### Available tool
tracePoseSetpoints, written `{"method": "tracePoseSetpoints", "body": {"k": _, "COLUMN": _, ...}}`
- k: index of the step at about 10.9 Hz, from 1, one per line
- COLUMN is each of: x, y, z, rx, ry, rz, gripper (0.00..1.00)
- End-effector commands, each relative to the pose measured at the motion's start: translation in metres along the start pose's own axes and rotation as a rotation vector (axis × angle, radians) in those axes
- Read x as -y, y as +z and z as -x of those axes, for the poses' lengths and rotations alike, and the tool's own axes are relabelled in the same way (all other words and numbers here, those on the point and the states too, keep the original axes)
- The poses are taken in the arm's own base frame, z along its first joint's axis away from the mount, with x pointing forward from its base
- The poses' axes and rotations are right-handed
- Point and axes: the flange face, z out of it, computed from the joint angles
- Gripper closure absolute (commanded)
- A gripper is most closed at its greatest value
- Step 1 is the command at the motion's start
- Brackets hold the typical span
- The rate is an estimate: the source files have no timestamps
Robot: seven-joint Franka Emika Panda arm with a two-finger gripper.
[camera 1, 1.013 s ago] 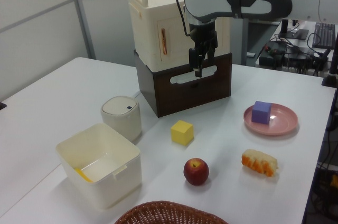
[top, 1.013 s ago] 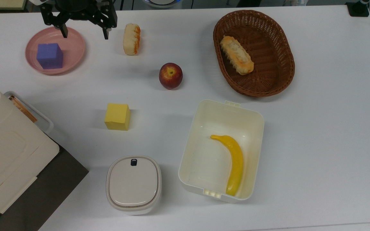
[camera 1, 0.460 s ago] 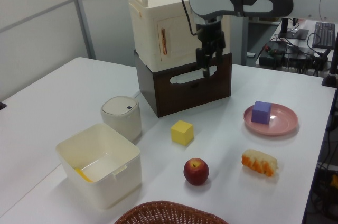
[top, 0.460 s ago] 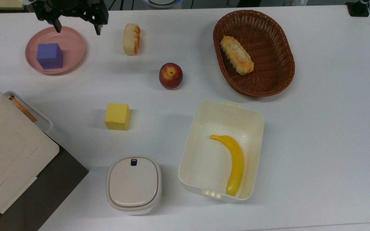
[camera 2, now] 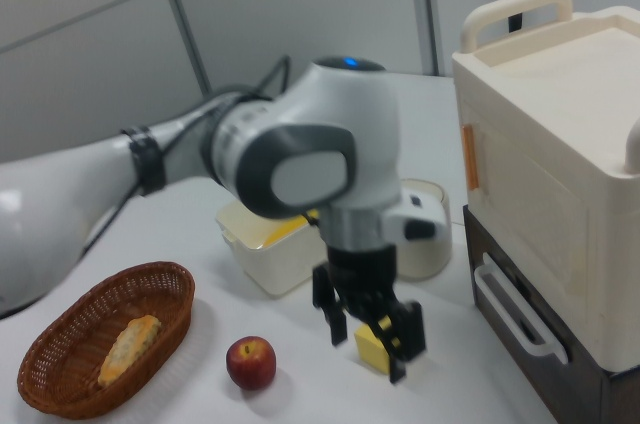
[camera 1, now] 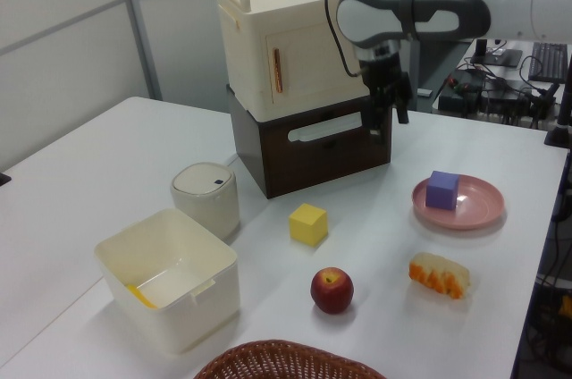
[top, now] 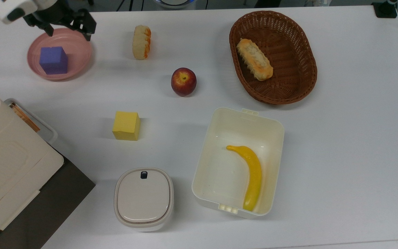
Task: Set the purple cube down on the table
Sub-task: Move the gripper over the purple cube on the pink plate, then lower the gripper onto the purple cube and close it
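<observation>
Purple cube (top: 53, 60) sits on the pink plate (top: 79, 58) at the top view's ten o'clock, on the white worktop (top: 340, 138). Hand (top: 68, 30), at the plate's twelve o'clock edge, has its fingers spread wide, gripping and touching nothing. Yellow cube (top: 126, 125) lies near centre.

Purple cube (top: 53, 60) matte foam; plate (top: 81, 48) glossy pink; basket (top: 295, 45) woven wicker; table (top: 351, 138) smooth white.

A robotics lab inside an office — grey partition walls (camera 1: 71, 30), a desk with keyboard and cables (camera 1: 500, 93) behind the white table (top: 351, 138), toy food laid out.
</observation>
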Motion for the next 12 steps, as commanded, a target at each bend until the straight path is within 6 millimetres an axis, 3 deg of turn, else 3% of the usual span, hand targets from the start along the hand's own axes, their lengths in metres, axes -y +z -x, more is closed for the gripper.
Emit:
{"method": "tracePoseSetpoints", "body": {"k": 1, "x": -0.040, "y": 0.036, "z": -0.001, "rx": 0.059, "ry": -0.112, "rz": -0.024, "gripper": 0.00}}
{"method": "tracePoseSetpoints", "body": {"k": 5, "x": -0.082, "y": 0.088, "z": -0.006, "rx": 0.136, "ry": -0.237, "rz": -0.056, "gripper": 0.00}}
{"method": "tracePoseSetpoints", "body": {"k": 7, "x": -0.094, "y": 0.111, "z": -0.014, "rx": 0.193, "ry": -0.269, "rz": 0.010, "gripper": 0.00}}
{"method": "tracePoseSetpoints", "body": {"k": 12, "x": -0.102, "y": 0.161, "z": -0.033, "rx": 0.277, "ry": -0.297, "rz": 0.090, "gripper": 0.00}}
